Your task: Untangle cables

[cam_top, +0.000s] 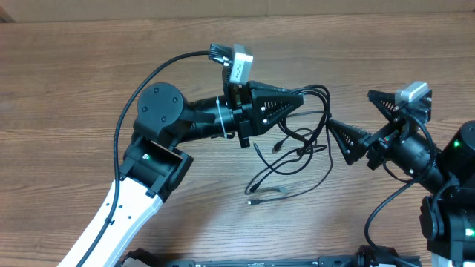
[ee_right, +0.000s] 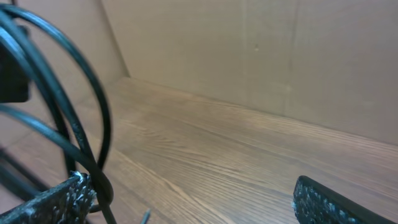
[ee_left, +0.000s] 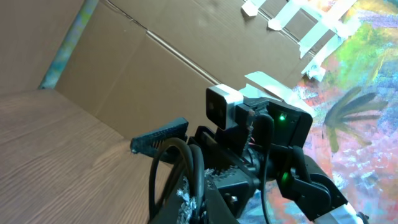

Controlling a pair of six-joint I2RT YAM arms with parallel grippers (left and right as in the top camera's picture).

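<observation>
Wood-grain desk (cam_top: 67,81), brown, with cardboard wall (ee_right: 249,56) behind and paint-splashed sheet (ee_left: 360,106) off to one side. Tangled cables (cam_top: 300,148) hang in the air between arms, loops rising to left pincer (cam_top: 298,97), which is clamped on several strands. Right pincer (cam_top: 350,109) spread wide, holding nothing, strands just beside its nearer finger. Plug end (cam_top: 256,201) dangling above desk. Left wrist view: own fingers cut off at bottom edge, grip point hidden. Right wrist view: cables blurred, contact with finger unclear.
</observation>
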